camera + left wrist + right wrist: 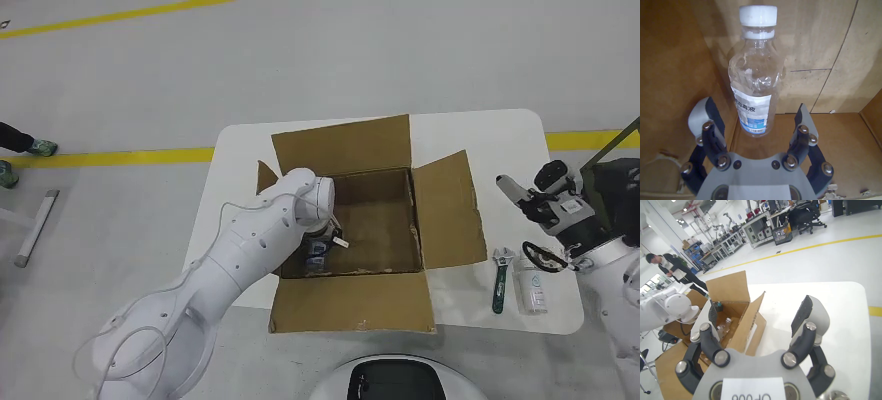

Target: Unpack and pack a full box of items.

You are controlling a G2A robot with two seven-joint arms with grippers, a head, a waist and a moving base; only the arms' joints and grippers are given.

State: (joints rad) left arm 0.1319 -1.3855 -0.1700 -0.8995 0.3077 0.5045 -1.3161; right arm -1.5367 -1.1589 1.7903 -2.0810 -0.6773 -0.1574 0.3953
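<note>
We see the brown cardboard box (345, 146) standing on the white table (470, 125) with all four flaps folded outward. The left arm reaches down into it near its left wall. The left tool (753, 103) is spread wide inside the box, one finger on each side of the base of the clear plastic bottle (753, 75), and neither pad (714, 111) touches it. This bottle has a white cap and a white and blue label, and it sits close to a corner of the box, against the cardboard wall.

The right tool (759, 299) is also spread wide and holds nothing. It hangs above the right end of the table, well apart from the box. Beside the right flap lie a green-handled wrench (498, 284) and a second clear bottle (532, 287), side by side on the table.
</note>
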